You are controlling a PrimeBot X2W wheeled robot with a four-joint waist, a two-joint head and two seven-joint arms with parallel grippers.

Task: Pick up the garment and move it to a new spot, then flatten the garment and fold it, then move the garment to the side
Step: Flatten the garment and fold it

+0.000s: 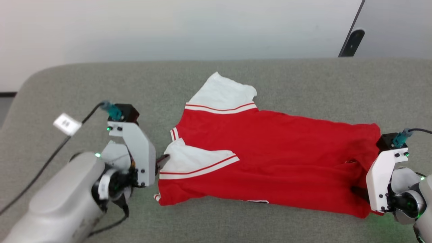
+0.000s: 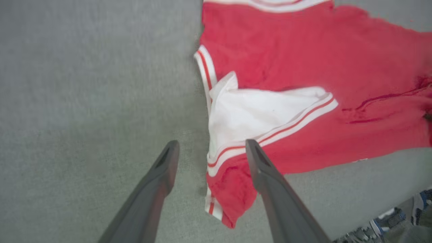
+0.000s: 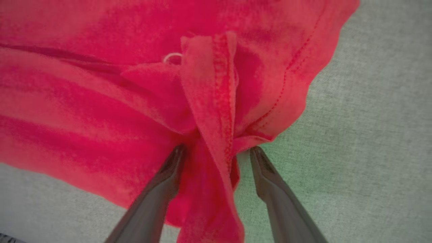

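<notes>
- Lying on the grey cloth surface (image 1: 101, 81), the garment (image 1: 270, 155) was spread out sideways, plain red side up. Its neck end was toward the left arm and its bottom end toward the right arm.
- 1 white sleeve (image 1: 222, 94) stuck out on the far side, flat on the grey cloth.
- The other white sleeve (image 1: 195, 160) was folded in on top of the red body, with its red-and-white striped trim showing.
- The left gripper (image 2: 212, 144) was at the neck end, well above the surface.
- Its 2 fingers were wide apart and held nothing.
- 1 finger (image 2: 162, 175) was over bare grey cloth, and the other finger (image 2: 266, 175) was over the shirt's edge, just beside the striped trim.
- The right gripper (image 3: 216, 149) was at the bottom end of the shirt.
- Its 2 fingers were wide apart too.
- A bunched-up ridge of red cloth (image 3: 209, 101) with a stitched hem stood up between them, with 1 finger on each side of it.
- Long wrinkles ran across the red cloth near the right gripper.
- A black cable (image 1: 44, 165) with a white tag (image 1: 66, 124) ran from the left arm across the grey cloth.
- Past the near edge of the surface, the left wrist view showed what looked like shoes (image 2: 388, 226), small and blurry.
</notes>
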